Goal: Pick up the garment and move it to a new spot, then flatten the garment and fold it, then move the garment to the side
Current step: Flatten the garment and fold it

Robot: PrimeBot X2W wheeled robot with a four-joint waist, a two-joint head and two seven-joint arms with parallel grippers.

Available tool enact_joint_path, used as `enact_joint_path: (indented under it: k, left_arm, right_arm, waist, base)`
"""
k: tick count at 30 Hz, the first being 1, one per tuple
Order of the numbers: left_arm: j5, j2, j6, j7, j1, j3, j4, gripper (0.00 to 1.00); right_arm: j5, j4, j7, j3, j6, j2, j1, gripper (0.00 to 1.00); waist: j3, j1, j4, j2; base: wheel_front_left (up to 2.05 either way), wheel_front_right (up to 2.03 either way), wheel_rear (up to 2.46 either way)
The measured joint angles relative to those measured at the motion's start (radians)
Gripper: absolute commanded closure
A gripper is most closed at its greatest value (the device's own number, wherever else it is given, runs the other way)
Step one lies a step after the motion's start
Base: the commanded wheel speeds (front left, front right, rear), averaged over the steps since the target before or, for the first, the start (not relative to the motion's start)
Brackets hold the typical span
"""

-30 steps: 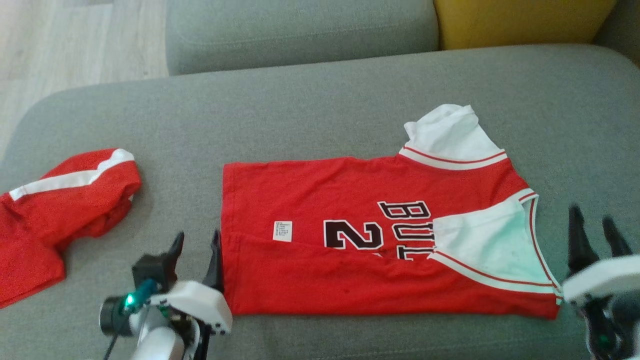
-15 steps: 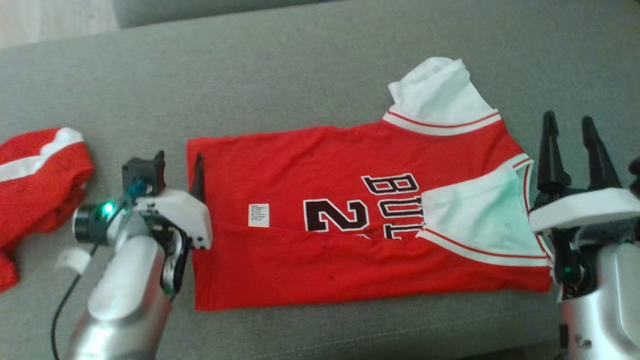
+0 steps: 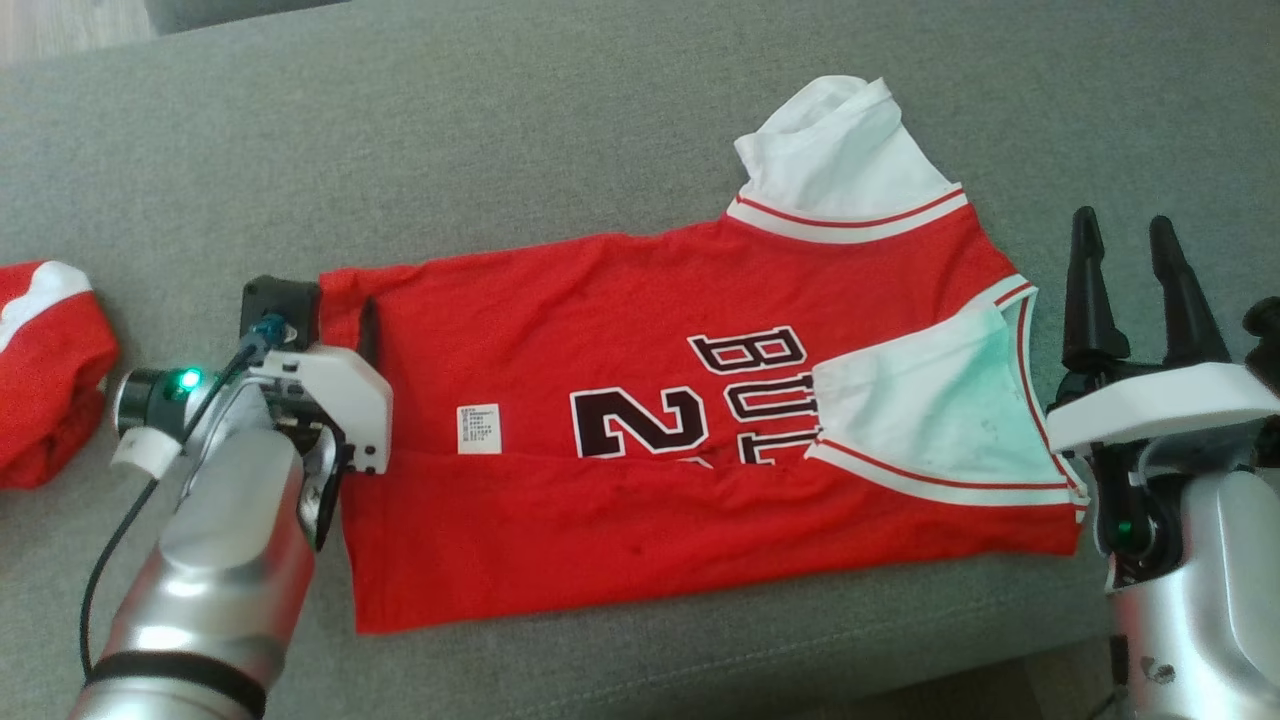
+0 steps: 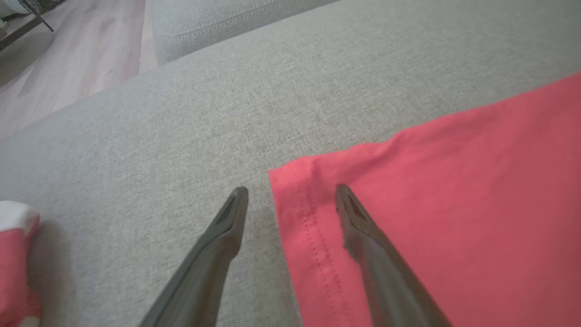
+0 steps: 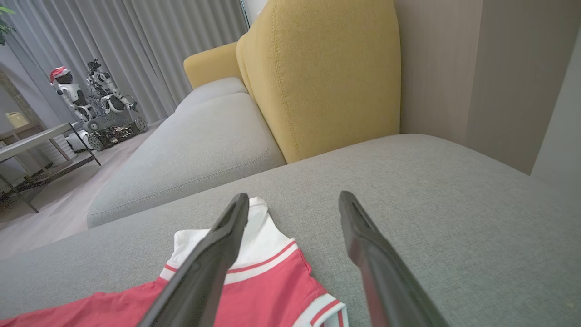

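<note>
The garment is a red jersey with white sleeves and dark lettering. It lies flat on the grey sofa seat, its near long side folded over the middle. My left gripper is open at the hem's far left corner. In the left wrist view the left gripper straddles the hem edge of the garment, one finger over red cloth, the other over the seat. My right gripper stands open and empty just right of the collar end. The right gripper points past a white sleeve.
A second red and white piece of clothing lies bunched at the seat's left end. A yellow back cushion and another grey seat stand beyond. Wooden floor lies past the seat's left edge.
The head camera has tilted down. My left gripper moved along the hem to its far corner. My right gripper moved forward beside the collar end. Both stayed open.
</note>
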Motion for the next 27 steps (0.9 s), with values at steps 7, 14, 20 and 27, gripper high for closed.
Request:
enact_joint_path:
  k: [7,14,20,27]
  left_arm:
    - [0.002,-0.006,-0.035,-0.032,-0.067,-0.025,0.088,0.36]
    - [-0.007,-0.046,-0.068,-0.098,-0.103,-0.029,0.128,1.0]
    - [-0.035,-0.084,-0.041,-0.136,-0.103,0.0,0.022,1.0]
    - [-0.027,-0.121,-0.042,-0.137,-0.088,-0.037,-0.118,1.0]
  right_arm:
    - [0.0,-0.001,0.0,-0.001,0.0,0.0,0.0,0.0]
    - [-0.01,-0.002,0.013,0.002,0.0,-0.014,-0.023,0.0]
    - [0.08,0.063,0.087,-0.005,0.0,-0.059,-0.154,0.0]
    - [0.1,0.32,0.227,-0.031,0.0,-0.22,-0.307,0.0]
  waist:
    - [0.024,0.0,0.003,0.0]
    - [0.048,0.0,0.031,0.0]
    - [0.064,0.0,0.085,0.0]
    - [0.083,0.0,0.186,0.0]
  base:
    - [0.0,0.0,0.0]
    - [0.0,0.0,0.0]
    - [0.0,0.0,0.0]
    - [0.0,0.0,0.0]
